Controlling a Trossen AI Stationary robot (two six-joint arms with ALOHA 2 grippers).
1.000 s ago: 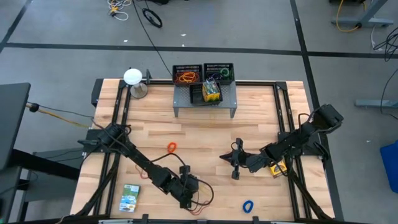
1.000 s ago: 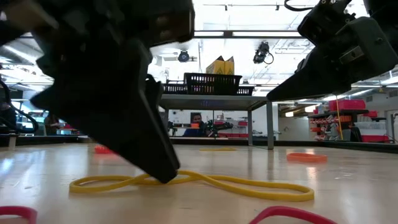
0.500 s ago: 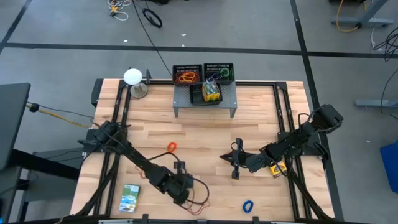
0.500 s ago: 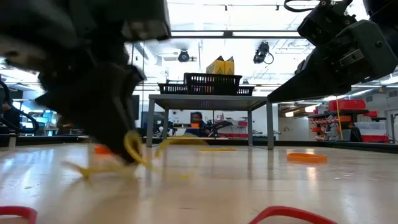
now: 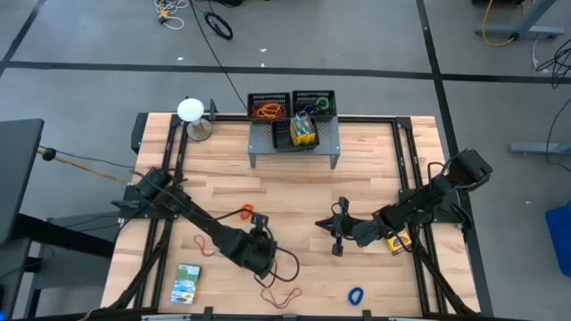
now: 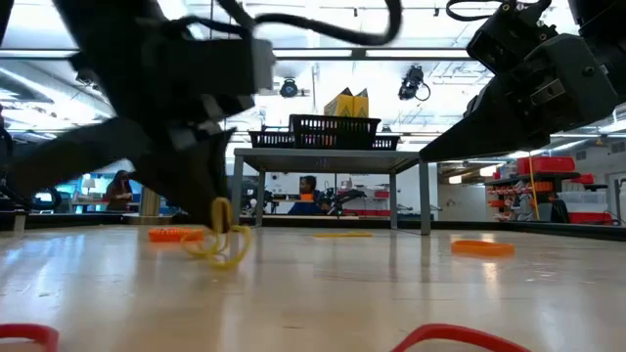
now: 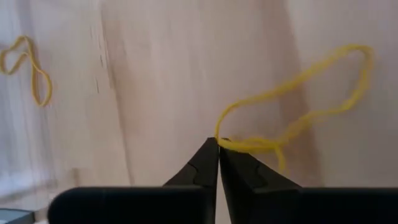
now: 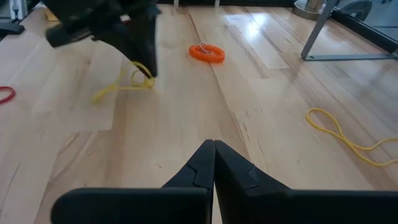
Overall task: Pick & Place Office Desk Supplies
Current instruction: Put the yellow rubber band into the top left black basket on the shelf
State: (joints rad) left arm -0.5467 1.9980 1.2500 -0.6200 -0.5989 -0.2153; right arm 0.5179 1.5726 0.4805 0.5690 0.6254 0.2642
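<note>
- My left jaws (image 7: 219, 144) were pressed together on a yellow rubber band (image 7: 292, 99), pinching one strand of it right at the tips; the rest of the loop trailed forward from the tips, hanging slack

- In the low view that yellow rubber band dangled from my left jaws just above the counter (image 5: 294, 192), perhaps brushing it; I cannot tell which

- My left jaws sat toward the near edge of the counter, left of its middle, close to an orange band (image 5: 247, 211)

- My right jaws (image 8: 213, 144) were shut on nothing, waiting over the right half of the counter with bare wood ahead of them

- The mesh trays (image 5: 292, 105) stood on the grey shelf (image 5: 294, 143) at the middle of the far edge; from my left jaws they lay straight across the counter toward that far edge, and my left arm, already holding the band, was the one placed to carry it there

- I judged the band's long slack tail the thing to watch; it trailed below the pinch and could snag on the shelf's front edge unless lifted clear
</note>
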